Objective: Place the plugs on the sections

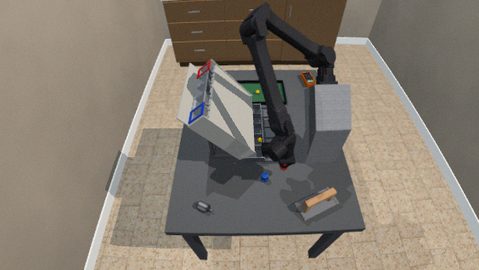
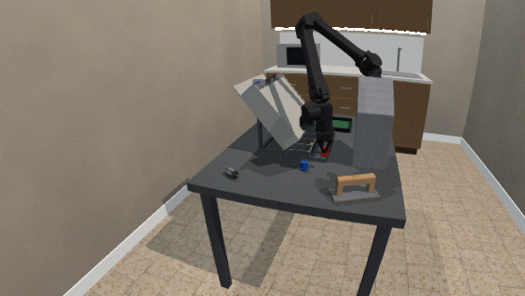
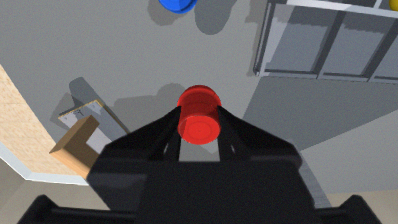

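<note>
My gripper (image 3: pixel 199 112) is shut on the red plug (image 3: pixel 198 119) and holds it above the table, just in front of the sectioned tray (image 1: pixel 261 125). The gripper also shows in the top view (image 1: pixel 284 165) and the exterior view (image 2: pixel 325 148). The blue plug (image 1: pixel 264 177) stands on the table to the left of the gripper; it shows at the top edge of the wrist view (image 3: pixel 177 5). The slanted cover (image 1: pixel 221 108) carries a red-banded funnel (image 1: pixel 204 69) and a blue-banded funnel (image 1: pixel 196 114) at its top. A yellow marble (image 1: pixel 259 139) lies in one tray section. Another yellow marble (image 1: pixel 257 91) lies in the green tray (image 1: pixel 261 90).
A tall grey block (image 1: pixel 331 120) stands right of the arm. A wooden-handled trowel (image 1: pixel 319 201) lies at the front right. A small dark object (image 1: pixel 203 207) lies at the front left. An orange device (image 1: pixel 308 78) sits at the back right.
</note>
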### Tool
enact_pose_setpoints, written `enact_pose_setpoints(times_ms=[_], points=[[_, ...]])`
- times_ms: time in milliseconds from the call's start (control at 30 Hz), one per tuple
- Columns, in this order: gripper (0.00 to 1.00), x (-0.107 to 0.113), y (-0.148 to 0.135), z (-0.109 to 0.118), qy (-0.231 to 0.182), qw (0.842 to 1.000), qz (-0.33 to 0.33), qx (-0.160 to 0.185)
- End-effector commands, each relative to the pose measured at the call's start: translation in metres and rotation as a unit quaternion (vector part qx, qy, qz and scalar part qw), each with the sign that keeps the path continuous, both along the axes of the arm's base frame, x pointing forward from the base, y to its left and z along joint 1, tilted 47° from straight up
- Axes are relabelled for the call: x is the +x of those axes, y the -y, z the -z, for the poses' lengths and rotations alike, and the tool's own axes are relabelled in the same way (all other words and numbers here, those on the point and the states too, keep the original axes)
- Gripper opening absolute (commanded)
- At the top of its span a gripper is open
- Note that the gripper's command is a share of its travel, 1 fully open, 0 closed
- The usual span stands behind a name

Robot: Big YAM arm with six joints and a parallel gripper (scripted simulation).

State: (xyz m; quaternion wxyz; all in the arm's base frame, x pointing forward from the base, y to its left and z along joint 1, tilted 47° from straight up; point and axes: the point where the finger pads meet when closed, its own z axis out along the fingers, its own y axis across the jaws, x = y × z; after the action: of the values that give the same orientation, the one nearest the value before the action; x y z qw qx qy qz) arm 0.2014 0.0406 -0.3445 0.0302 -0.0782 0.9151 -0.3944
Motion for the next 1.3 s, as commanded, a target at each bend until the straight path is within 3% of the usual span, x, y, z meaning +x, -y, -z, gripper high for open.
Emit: enact_pose_setpoints(times_ms=[0,133,333,1267], points=[[0.0,0.009,-0.033,-0.021,0.025,1.0,-0.002,0.007],[0.0,0.002,-0.044,-0.036,0.022,1.0,-0.002,0.004],[0.0,0.004,-0.054,-0.04,0.025,1.0,-0.002,0.008],[0.0,0.002,-0.053,-0.04,0.021,1.0,-0.004,0.004]])
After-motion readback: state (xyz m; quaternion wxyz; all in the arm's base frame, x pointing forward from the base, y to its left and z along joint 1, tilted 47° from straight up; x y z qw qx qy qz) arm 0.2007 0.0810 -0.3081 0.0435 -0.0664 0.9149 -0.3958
